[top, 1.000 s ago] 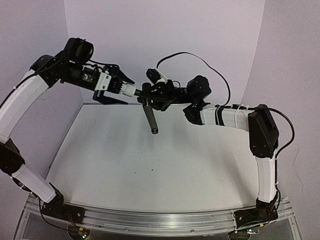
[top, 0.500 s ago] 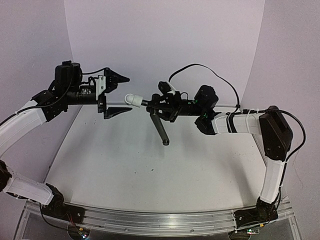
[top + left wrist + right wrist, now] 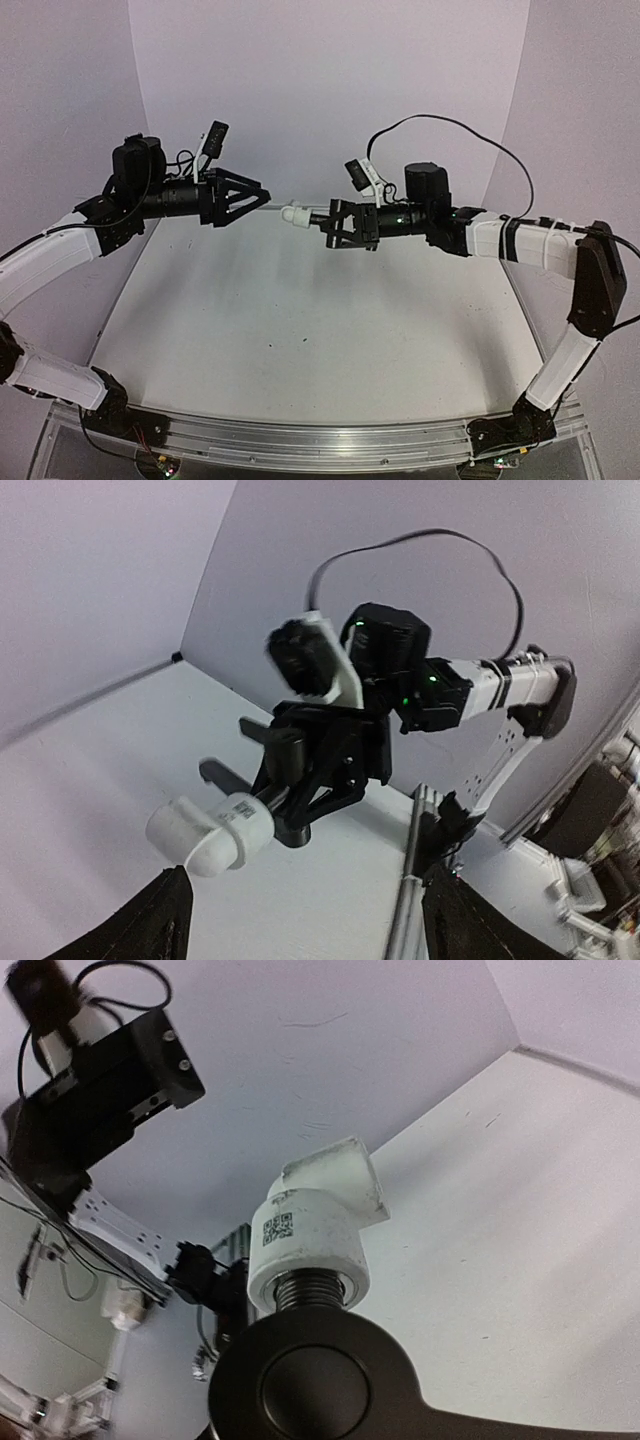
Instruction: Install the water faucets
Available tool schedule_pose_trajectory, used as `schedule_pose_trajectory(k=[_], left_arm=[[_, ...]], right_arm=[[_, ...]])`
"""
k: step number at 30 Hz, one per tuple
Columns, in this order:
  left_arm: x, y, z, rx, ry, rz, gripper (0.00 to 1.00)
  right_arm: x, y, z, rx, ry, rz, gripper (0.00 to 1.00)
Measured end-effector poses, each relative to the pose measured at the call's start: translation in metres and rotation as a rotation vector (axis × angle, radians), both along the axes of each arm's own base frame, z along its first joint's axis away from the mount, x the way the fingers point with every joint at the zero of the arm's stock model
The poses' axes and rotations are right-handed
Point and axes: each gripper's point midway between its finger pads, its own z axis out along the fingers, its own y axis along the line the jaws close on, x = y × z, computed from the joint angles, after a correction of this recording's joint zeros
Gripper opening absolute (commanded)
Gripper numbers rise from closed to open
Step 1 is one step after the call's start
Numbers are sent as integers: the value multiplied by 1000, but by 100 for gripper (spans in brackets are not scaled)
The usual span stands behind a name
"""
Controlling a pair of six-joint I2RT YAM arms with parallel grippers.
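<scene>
The water faucets are joined and held in mid-air above the table's far part. The black metal faucet (image 3: 345,226) has a white plastic fitting (image 3: 295,214) screwed onto its threaded end. My right gripper (image 3: 335,225) is shut on the black faucet body, with the fitting pointing left. The right wrist view shows the faucet's round black cap (image 3: 315,1385), the thread and the white fitting (image 3: 315,1225) up close. My left gripper (image 3: 262,197) hangs just left of the fitting without touching it. Its fingers (image 3: 165,925) stand wide apart left of the white fitting (image 3: 210,835), with nothing between them.
The white table (image 3: 300,330) lies below both arms, closed in by purple walls at the back and sides. An aluminium rail (image 3: 320,435) runs along the near edge. A black cable (image 3: 450,125) loops above the right arm.
The left gripper opened, let go of the white fitting and drew back to the left. The right arm shifted right and rolled, so the spout no longer hangs down.
</scene>
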Motion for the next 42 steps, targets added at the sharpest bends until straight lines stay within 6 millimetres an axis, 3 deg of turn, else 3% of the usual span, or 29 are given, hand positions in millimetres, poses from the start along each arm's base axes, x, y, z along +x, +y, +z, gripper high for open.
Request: schedule_pose_trajectory(k=[5,11,17,22,27,37,42], left_arm=[[17,-2,-13,-117,483,78,93],[39,-23,-35,-210,892,105,99],[37,-51,-52,-210,999,50,97],[17,-67,-30,-221,880,-67,98],[-4,-80,-16,-216,777,-165,83],[-2,-88,-24,-193,737,-192,33],[-2,-88,-24,-192,717,-198,16]], right_arm=[[-6,-16,19,-71,-312,-12,0],[-12,-24,34,-125,-582,-24,0],[-19,-21,33,-135,-648,9,0],[-23,-20,34,-124,-646,27,0],[-28,-18,39,-99,-633,50,0],[-31,-17,49,-69,-604,61,0],[-32,-16,53,-58,-594,64,0]])
